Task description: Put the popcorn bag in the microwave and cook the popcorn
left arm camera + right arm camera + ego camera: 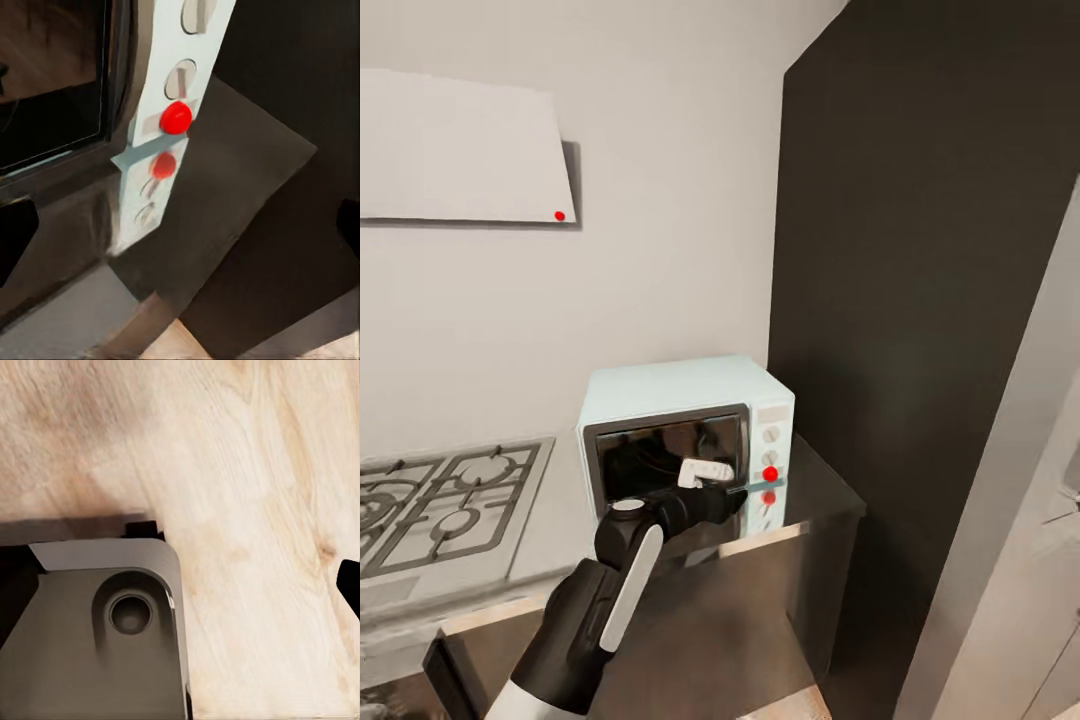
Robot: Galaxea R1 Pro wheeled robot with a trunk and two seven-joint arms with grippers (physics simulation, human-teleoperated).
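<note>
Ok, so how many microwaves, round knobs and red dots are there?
Microwave: 1
Round knobs on its front: 2
Red dots: 2, one on the microwave's front and one on the white wall panel
Total: 5
The extra red blob below the microwave is just a reflection in the shiny countertop.
</note>
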